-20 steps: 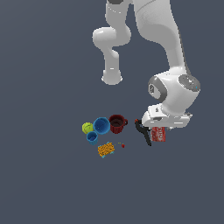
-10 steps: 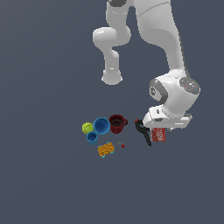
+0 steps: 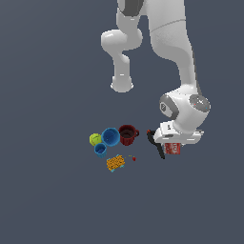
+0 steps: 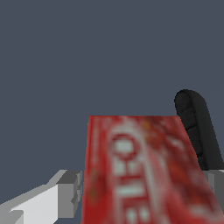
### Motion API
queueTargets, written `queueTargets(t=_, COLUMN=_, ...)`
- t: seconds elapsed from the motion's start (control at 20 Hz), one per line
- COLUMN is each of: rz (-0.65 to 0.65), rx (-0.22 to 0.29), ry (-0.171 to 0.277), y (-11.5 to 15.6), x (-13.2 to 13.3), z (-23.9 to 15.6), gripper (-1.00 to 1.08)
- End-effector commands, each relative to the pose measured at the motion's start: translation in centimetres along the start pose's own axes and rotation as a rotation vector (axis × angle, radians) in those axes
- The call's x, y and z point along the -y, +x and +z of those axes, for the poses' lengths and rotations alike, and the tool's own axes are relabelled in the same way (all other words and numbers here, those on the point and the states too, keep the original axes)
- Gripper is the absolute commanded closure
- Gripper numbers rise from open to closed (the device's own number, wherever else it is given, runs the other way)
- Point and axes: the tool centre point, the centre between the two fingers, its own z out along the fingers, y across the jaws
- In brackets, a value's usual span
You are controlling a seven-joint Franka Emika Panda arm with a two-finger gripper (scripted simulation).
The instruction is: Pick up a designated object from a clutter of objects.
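Grey floor; flat red box [image 4: 140, 175], white lettering.

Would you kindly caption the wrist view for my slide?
Red box lies between the gripper fingers, black clamp beside it.

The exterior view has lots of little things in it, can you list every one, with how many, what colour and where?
Flat red rectangular box with white lettering: one, red, under the arm's hand, between the fingers.
Black clamp: one, black, beside the box.
Dark red mug: one, between clamp and cups.
Blue cups: two, larger beside the mug, smaller next to it.
Yellow-green ball: one, at the exterior view's left end.
Orange-yellow block: one, nearer the camera.
Tiny red item: one, beside the block.
Robot arm: one, white.
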Motion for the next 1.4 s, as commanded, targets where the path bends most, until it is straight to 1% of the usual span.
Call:
queueTargets(t=0.0, rz=0.0, rx=-0.001, ry=0.001, y=0.1, x=0.0, z=0.5, gripper=-0.92)
queueTargets(t=0.1, rz=0.0, rx=-0.001, ry=0.001, y=0.1, x=0.1, z=0.6, gripper=-0.92)
queueTargets(t=0.15, rz=0.0, rx=-0.001, ry=0.001, y=0.1, x=0.1, z=0.6, gripper=1.08)
queueTargets(t=0.85, rz=0.001, rx=-0.003, ry=0.001, y=0.3, x=0.0, z=0.0, gripper=1.08)
queueTargets(t=1.1, rz=0.001, rx=-0.003, ry=0.001, y=1.0, x=-0.2, z=-1.8, gripper=1.08)
queueTargets(t=1.35, rz=0.001, rx=-0.003, ry=0.001, y=2.1, x=-0.4, z=-5.1, gripper=1.08)
